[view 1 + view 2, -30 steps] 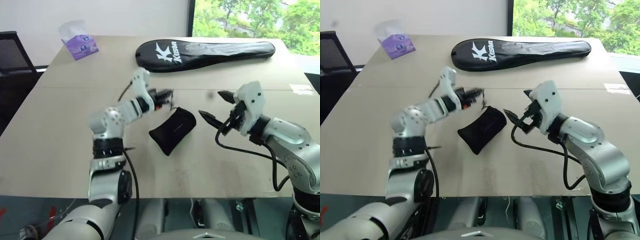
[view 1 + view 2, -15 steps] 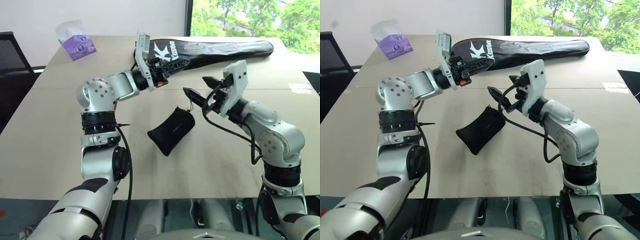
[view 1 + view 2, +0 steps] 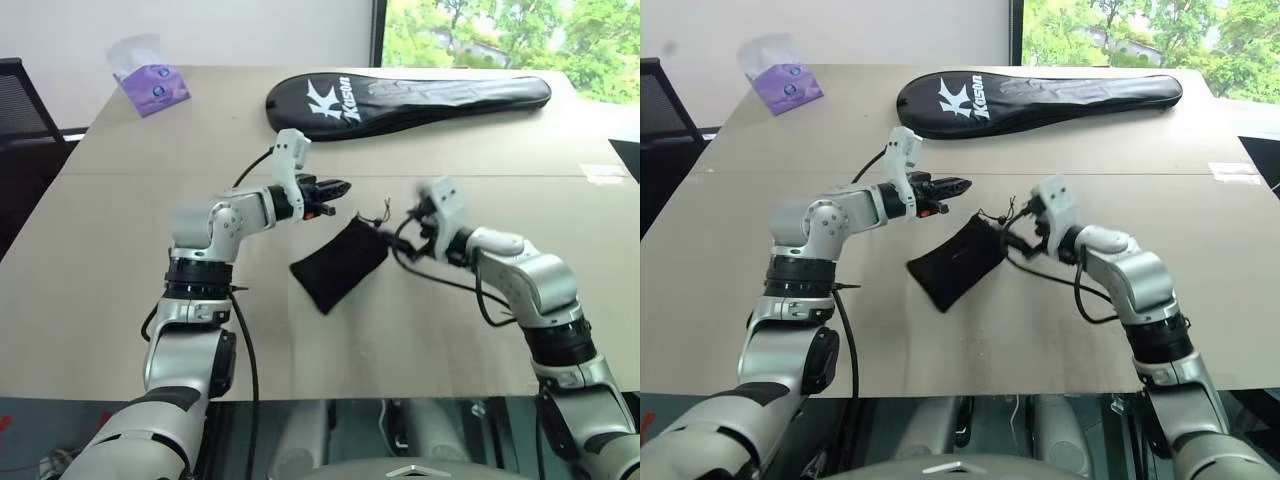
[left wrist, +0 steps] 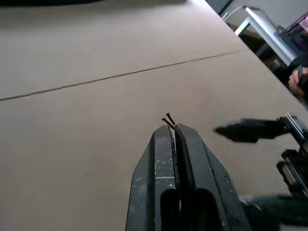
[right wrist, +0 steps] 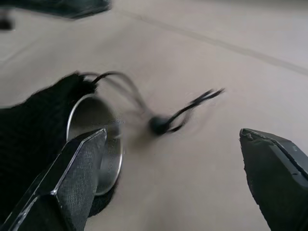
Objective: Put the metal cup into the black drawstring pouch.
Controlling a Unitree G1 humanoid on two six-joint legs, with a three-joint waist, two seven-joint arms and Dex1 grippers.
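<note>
Two things matter: the stiff, slick cup lies mouth-out inside the limp pouch, cord held by neither gripper, right gripper spread wide.

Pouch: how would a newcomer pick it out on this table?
On the tan table, look nearer than the long black racket cover with white lettering. The pouch is the small black cloth bag lying between the two arms, a cord and bead at its mouth.

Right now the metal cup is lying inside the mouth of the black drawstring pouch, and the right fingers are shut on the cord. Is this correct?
Not quite. The right fingers are open, not shut on the cord; the right wrist view shows this. The metal cup does lie inside the mouth of the black drawstring pouch.
</note>
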